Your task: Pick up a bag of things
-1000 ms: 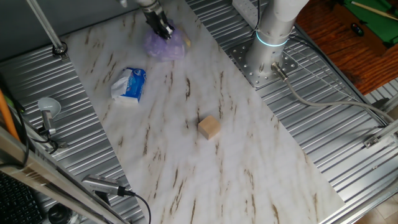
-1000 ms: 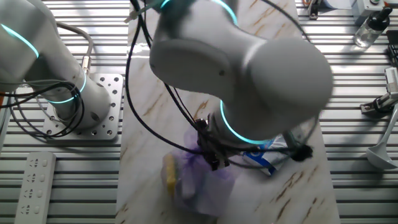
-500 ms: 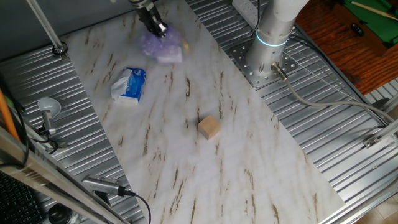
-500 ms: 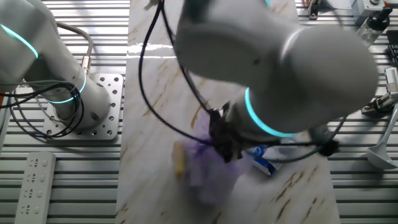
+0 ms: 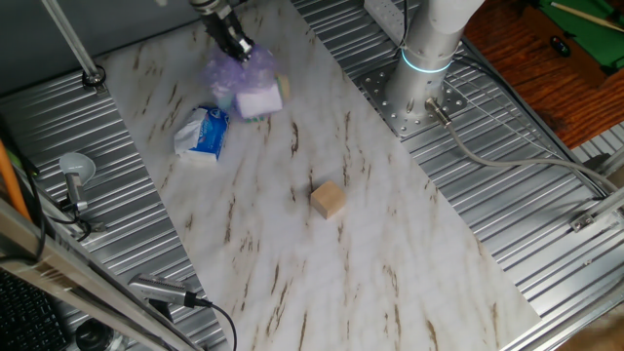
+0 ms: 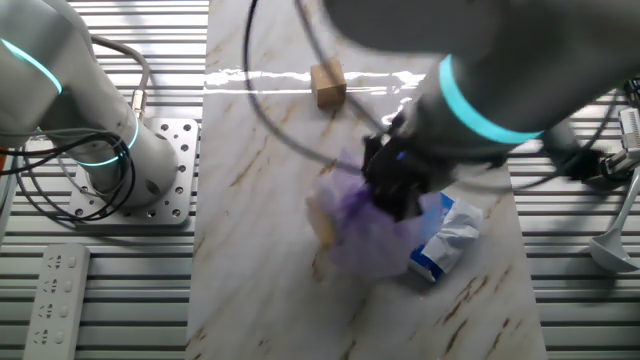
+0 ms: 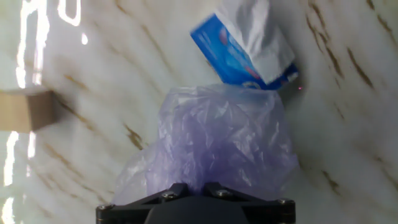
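The lilac bag of things [image 5: 244, 86] hangs from my gripper [image 5: 239, 47], lifted off the marble table, with a white block showing at its lower part. In the other fixed view the bag [image 6: 365, 225] hangs below the gripper [image 6: 395, 190]. In the hand view the wrinkly bag [image 7: 221, 143] fills the middle, its neck pinched between my shut fingers [image 7: 194, 190].
A blue-and-white packet [image 5: 203, 133] lies just left of the bag; it also shows in the other fixed view [image 6: 447, 240] and the hand view [image 7: 249, 43]. A tan wooden cube [image 5: 329, 200] sits mid-table. The arm base [image 5: 421, 68] stands at the back right. Ribbed metal surrounds the marble board.
The gripper has risen and moved left towards the packet with the bag in it; the bag has left the table and swings below the fingers.
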{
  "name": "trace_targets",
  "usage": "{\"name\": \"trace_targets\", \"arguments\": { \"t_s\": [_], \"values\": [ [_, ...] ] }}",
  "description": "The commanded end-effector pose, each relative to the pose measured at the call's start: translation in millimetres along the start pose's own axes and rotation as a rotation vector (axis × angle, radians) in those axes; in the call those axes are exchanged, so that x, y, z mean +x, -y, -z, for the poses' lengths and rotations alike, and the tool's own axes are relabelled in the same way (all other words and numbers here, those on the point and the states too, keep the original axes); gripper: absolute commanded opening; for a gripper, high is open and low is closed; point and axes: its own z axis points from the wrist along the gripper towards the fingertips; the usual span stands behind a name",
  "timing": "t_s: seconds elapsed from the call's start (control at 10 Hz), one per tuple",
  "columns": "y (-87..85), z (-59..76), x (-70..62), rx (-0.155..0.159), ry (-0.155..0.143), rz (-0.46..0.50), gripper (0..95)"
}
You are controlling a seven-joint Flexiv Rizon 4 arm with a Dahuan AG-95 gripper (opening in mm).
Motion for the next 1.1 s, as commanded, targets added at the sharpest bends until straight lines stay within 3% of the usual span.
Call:
{"name": "trace_targets", "arguments": {
  "t_s": [0.1, 0.5, 1.1],
  "values": [
    [-14.5, 12.7, -11.1, 0.006, -0.002, -0.017, 0.0],
    [-51.7, 33.3, -38.3, 0.002, -0.015, -0.088, 0.0],
    [-53.4, 32.1, -39.4, -0.011, -0.001, -0.08, 0.0]
  ]
}}
